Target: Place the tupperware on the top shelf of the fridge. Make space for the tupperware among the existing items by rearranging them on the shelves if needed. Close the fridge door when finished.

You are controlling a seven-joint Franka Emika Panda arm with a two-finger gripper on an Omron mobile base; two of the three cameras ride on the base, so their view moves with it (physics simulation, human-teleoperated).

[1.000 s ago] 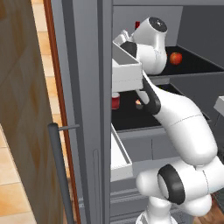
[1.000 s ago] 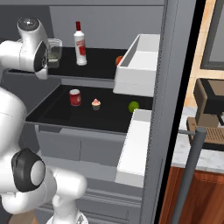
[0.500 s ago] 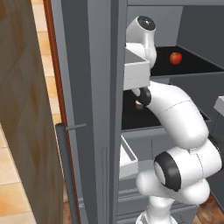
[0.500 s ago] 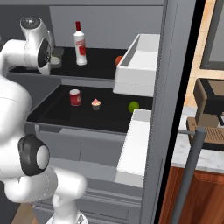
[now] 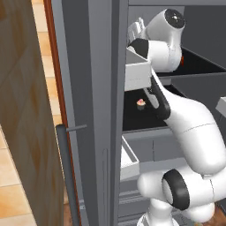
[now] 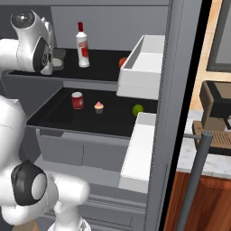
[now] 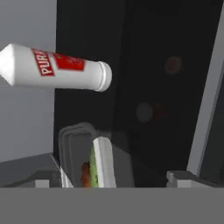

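A grey fridge [image 6: 180,113] stands open, its grey compartment showing two black shelves. In the right base view, the white robot arm fills the left edge of the frame, its hand reaching into the upper left corner of the compartment.

The top shelf [image 6: 103,67] runs across the upper middle of that view. On it, a white bottle with a red cap [image 6: 82,45] stands upright. Just left of the bottle, near the arm's hand, sits the tupperware [image 6: 57,59], a shallow pale container, resting on the shelf board. A red round fruit [image 6: 122,62] sits further right, partly hidden behind a white door bin [image 6: 140,67].

On the lower shelf [image 6: 67,119], at the centre of the frame, stand a red can [image 6: 77,100], a tiny cupcake [image 6: 99,107] and a green round fruit [image 6: 137,109], in a row from left to right and apart from one another.

In the hand view, the tupperware [image 7: 94,162] appears at the lower centre, with green and brown food inside, and the bottle [image 7: 57,68] lies sideways across the upper left because the camera is rolled. The gripper's fingertips [image 7: 177,177] show at the bottom, spread wide to either side of the tupperware and not clamped on it.

In the left base view, the cupcake [image 5: 141,103] shows at centre, behind the arm.
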